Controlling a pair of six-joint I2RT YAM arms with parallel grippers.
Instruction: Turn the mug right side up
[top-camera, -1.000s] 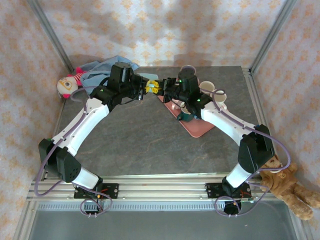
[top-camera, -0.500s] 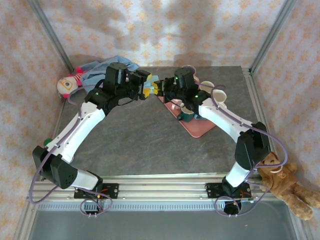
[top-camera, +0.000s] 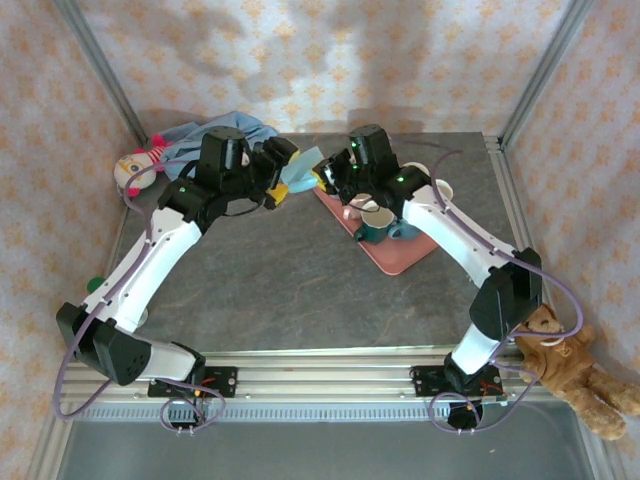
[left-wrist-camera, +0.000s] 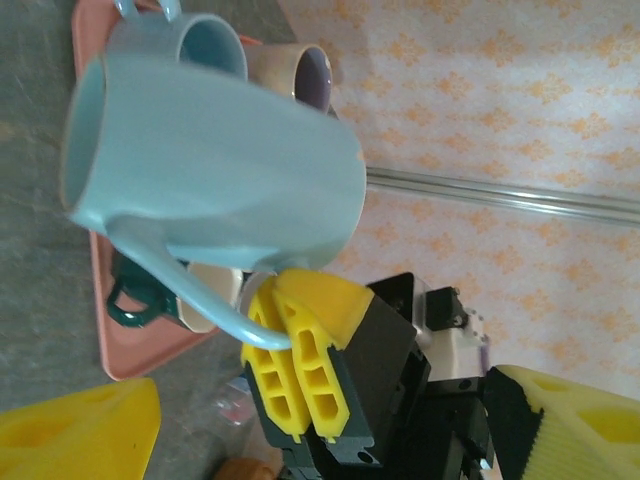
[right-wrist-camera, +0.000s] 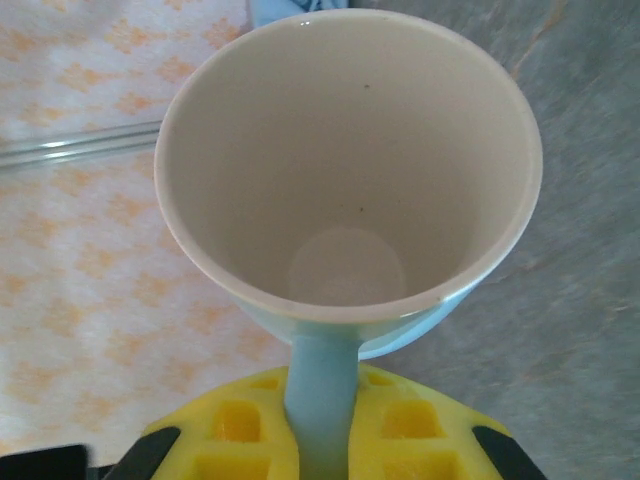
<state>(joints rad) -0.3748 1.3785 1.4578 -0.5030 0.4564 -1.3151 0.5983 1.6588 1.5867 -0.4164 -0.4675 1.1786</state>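
**Pale blue mug pinched by its handle in the right end effector**

The right end effector (left-wrist-camera: 287, 308) has its ribbed yellow fingers (right-wrist-camera: 232, 425) nearly closed on the thin looped handle of the mug (left-wrist-camera: 215, 165), one pad on each side of the loop. The mug is smooth, glazed and pale blue outside, with a cream, slightly flared interior. In the right wrist view its round mouth (right-wrist-camera: 350, 200) gapes straight back at the end effector, the base pointing away from it.

The left end effector (top-camera: 282, 175) faces the mug from the opposite side. Its chunky yellow fingers (left-wrist-camera: 80, 435) are spread wide and touch nothing, with the mug's barrel ahead of the gap between them.

Past the mug, as the left end effector sees it, lies a flat pink tray (left-wrist-camera: 120, 340) with rounded corners. It holds a dark green mug (left-wrist-camera: 140, 300), a second pale blue mug (left-wrist-camera: 200, 45) and a cream mug (left-wrist-camera: 300, 75) with a lilac inside. The tray rests on the grey, stone-patterned surface (top-camera: 260, 270).
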